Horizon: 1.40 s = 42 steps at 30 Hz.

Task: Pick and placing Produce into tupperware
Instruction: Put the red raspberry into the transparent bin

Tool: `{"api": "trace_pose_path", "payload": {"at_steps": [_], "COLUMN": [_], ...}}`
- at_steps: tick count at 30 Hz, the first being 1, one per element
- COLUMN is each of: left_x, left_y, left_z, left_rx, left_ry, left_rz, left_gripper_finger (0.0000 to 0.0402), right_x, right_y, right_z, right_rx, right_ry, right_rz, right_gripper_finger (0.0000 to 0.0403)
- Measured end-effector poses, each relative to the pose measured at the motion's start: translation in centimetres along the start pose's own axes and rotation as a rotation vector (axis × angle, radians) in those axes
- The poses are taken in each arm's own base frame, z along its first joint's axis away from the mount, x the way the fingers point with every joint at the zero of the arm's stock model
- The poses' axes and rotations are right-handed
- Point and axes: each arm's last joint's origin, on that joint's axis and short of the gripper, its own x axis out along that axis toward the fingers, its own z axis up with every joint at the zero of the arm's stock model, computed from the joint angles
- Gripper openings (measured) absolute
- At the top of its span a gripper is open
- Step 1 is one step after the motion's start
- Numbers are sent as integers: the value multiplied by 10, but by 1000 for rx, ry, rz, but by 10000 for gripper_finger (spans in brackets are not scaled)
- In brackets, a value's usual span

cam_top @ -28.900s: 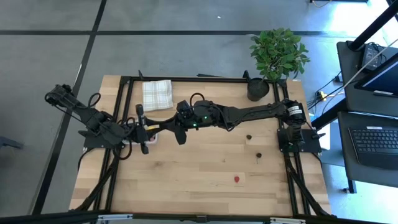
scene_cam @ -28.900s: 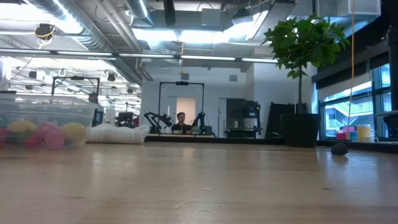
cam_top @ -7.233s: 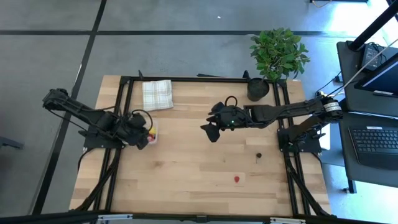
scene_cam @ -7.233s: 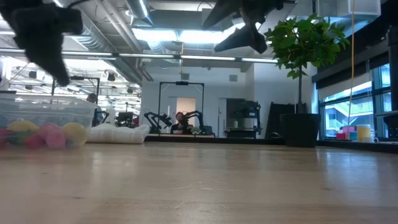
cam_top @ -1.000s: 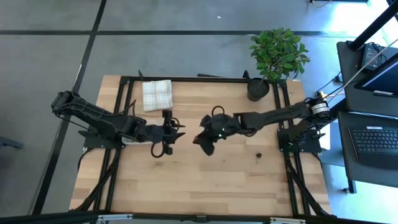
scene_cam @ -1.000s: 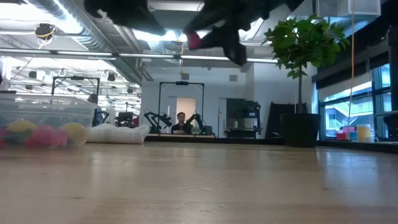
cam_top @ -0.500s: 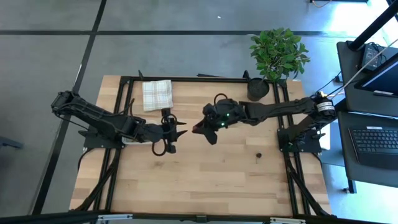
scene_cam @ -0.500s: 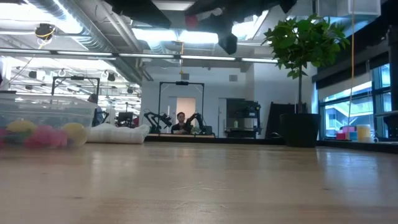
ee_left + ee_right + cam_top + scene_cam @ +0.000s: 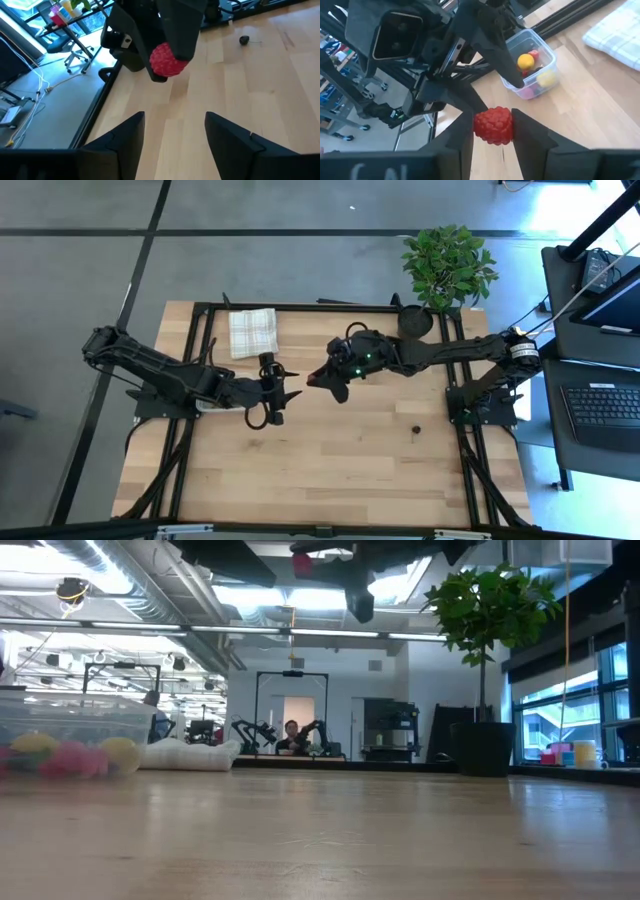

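Hand of the left arm (image 9: 291, 392) hangs spread above mid-tabletop (image 9: 330, 460), facing the right hand (image 9: 492, 131), which pinches one red berry (image 9: 493, 125). One clear tupperware (image 9: 529, 64) at far left holds two yellow pieces; one dark cherry (image 9: 416, 430) lies right.

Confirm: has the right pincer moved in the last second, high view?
Yes. The right pincer, holding the red bumpy berry, shifted up-picture toward the folded checked white cloth.

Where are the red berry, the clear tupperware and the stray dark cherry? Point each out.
red berry (image 9: 493, 125), right wrist view, middle of its bumpy face.
tupperware (image 9: 546, 48), right wrist view, its rim.
dark cherry (image 9: 244, 40), left wrist view, its body.
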Motion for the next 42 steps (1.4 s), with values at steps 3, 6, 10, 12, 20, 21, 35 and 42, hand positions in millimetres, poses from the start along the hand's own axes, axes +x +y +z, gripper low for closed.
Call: {"api": "trace_pose_path", "payload": {"at_steps": [3, 6, 10, 12, 20, 21, 35, 42], "left_x": [0, 1, 2, 2, 2, 2, 1, 3], "left_y": [0, 1, 3, 4, 6, 6, 8, 12], "left_z": [0, 0, 6, 9, 14, 15, 24, 23], "left_rx": [0, -3, -31, -48, 27, 32, 76, 70], "left_ry": [0, 1, -53, -81, -130, -135, -222, -216], "left_rz": [2, -5, -8, -5, 7, 5, 18, 34], "left_gripper_finger": [200, 194, 191, 192, 192, 191, 168, 156], "right_x": [0, 0, 0, 0, 0, 0, 0, -1], "right_y": [0, 0, 0, 0, 2, 3, 6, 8], "right_z": [0, 0, 1, 1, 5, 5, 10, 11], "right_rx": [18, 19, 20, 20, 11, 10, 20, 23], "right_ry": [-2, -3, -8, -8, -46, -51, -96, -99], "right_rz": [0, 1, 4, 4, 30, 33, 68, 97], "right_gripper_finger": [116, 116, 116, 116, 116, 116, 116, 116]}}
